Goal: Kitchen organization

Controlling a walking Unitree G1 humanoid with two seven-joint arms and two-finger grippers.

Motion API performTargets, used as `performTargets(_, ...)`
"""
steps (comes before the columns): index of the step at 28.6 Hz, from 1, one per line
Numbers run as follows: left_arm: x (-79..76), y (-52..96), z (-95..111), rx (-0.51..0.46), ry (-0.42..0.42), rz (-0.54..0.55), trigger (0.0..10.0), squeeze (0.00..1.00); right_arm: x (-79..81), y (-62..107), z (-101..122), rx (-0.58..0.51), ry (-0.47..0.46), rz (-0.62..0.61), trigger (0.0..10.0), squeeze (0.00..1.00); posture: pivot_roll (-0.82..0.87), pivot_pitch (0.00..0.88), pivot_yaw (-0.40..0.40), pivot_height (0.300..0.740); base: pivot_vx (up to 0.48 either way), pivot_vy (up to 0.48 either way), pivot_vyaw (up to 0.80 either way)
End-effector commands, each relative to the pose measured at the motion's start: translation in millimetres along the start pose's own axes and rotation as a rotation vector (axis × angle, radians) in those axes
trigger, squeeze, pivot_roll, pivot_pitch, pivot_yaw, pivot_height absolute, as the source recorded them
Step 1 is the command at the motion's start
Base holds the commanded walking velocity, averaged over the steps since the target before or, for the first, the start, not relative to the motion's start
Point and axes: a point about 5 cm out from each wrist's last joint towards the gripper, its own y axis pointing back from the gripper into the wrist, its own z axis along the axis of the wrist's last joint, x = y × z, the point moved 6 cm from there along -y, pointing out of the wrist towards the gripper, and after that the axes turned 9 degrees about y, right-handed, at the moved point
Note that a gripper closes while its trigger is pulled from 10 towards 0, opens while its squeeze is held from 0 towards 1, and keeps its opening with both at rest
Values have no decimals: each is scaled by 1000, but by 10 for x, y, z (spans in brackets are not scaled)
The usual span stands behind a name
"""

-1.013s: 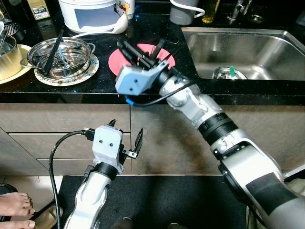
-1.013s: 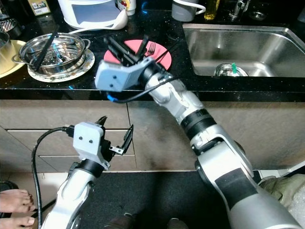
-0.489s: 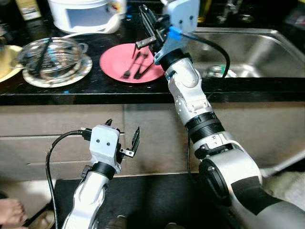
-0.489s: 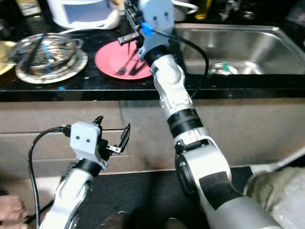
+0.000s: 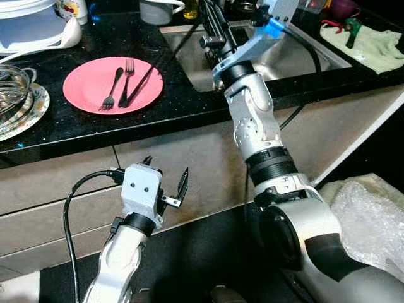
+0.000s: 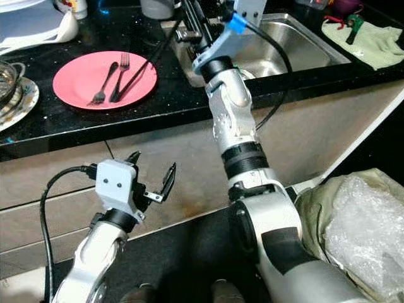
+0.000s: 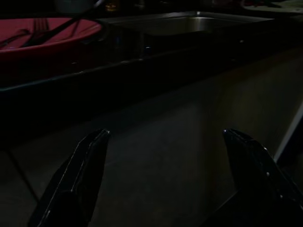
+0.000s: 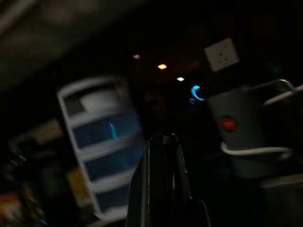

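Note:
A pink plate [image 5: 95, 85] lies on the black counter [image 5: 183, 95] with two forks [image 5: 117, 79] and a long dark utensil [image 5: 142, 79] across it. My right gripper [image 5: 211, 22] is raised above the counter at the sink's left rim, to the right of the plate, fingers pressed together. A thin dark line runs from near those fingers toward the plate; I cannot tell whether it is held. My left gripper [image 5: 165, 173] hangs low in front of the cabinet face, open and empty, its fingers [image 7: 80, 175] spread wide.
A steel sink [image 5: 303, 50] is right of the plate, with a green cloth [image 5: 363, 38] beyond it. A white drawer unit [image 5: 31, 28] and a steel pot [image 5: 9, 88] stand at the left. A plastic bag [image 5: 372, 221] lies on the floor at the right.
The camera has swung to the right. My right gripper has lifted off the pink plate and moved right to the sink's edge. The left arm keeps its pose.

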Motion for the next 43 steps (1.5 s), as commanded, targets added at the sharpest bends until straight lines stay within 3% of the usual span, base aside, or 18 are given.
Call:
performTargets(1, 13, 17, -25, 9, -9, 10, 10000, 0, -17, -40, 131, -44, -38, 3, 10000, 0, 88, 110, -94, 740, 0, 0, 0)
performTargets(4, 19, 18, -33, 12, -10, 13, 10000, 0, 7, -49, 38, 11, 192, 15, 10000, 0, 88, 107, -94, 740, 0, 0, 0)
performTargets(5, 19, 18, -33, 12, -10, 13, 10000, 0, 7, -49, 38, 11, 192, 15, 10000, 0, 88, 107, -94, 740, 0, 0, 0)
performTargets(6, 13, 15, -35, 13, -10, 10, 10000, 0, 40, -67, -21, 34, 304, 18, 10000, 0, 92, 107, -94, 740, 0, 0, 0)
performTargets(8, 5, 15, -35, 13, -11, 8, 10000, 0, 58, -110, -20, 38, 391, 16, 10000, 0, 96, 105, -96, 740, 0, 0, 0)
performTargets(11, -1, 16, -34, 12, -12, 8, 10000, 0, 38, -152, 22, 34, 430, -3, 10000, 0, 99, 105, -98, 740, 0, 0, 0)
performTargets(17, -24, 27, -29, 11, -14, 6, 10000, 0, 50, -236, 34, 61, 602, -9, 10000, 0, 114, 105, -109, 740, 0, 0, 0)
performTargets(20, -39, 51, -11, 8, -13, 14, 10000, 0, 104, -261, -52, 92, 757, 1, 10000, 0, 128, 111, -121, 740, 0, 0, 0)
performTargets(21, -39, 51, -11, 8, -13, 14, 10000, 0, 104, -261, -52, 92, 757, 1, 10000, 0, 128, 111, -121, 740, 0, 0, 0)
performTargets(24, -38, 62, 17, 2, -13, 21, 10000, 0, 126, -271, -126, 120, 883, 5, 10000, 0, 132, 118, -125, 740, 0, 0, 0)
performTargets(28, -48, 47, 74, -13, -26, 19, 10000, 0, 108, -276, -154, 140, 850, -5, 10000, 0, 135, 124, -128, 740, 0, 0, 0)
performTargets(29, -47, 35, 95, -18, -28, 19, 10000, 0, 91, -279, -141, 140, 770, -12, 10000, 0, 136, 125, -127, 740, 0, 0, 0)
performTargets(32, -45, 28, 107, -21, -29, 19, 10000, 0, 81, -282, -131, 137, 720, -17, 10000, 0, 135, 126, -125, 740, 0, 0, 0)
performTargets(33, -36, 18, 115, -23, -29, 21, 10000, 0, 104, -289, -131, 132, 578, -1, 10000, 0, 132, 127, -120, 740, 0, 0, 0)
performTargets(34, -36, 18, 115, -23, -29, 21, 10000, 0, 104, -289, -131, 132, 578, -1, 10000, 0, 132, 127, -120, 740, 0, 0, 0)
performTargets(36, -27, -1, 104, -21, -30, 19, 10000, 0, 154, -308, -16, 55, 238, 33, 10000, 0, 125, 124, -109, 740, 0, 0, 0)
performTargets(38, -32, -18, 80, -14, -30, 13, 10000, 0, 168, -291, 179, -55, 41, 67, 10000, 0, 120, 118, -98, 740, 0, 0, 0)
performTargets(43, -29, -41, 57, -6, -35, 3, 10000, 0, 112, -186, 437, -170, -57, 87, 10000, 0, 122, 106, -77, 740, 0, 0, 0)
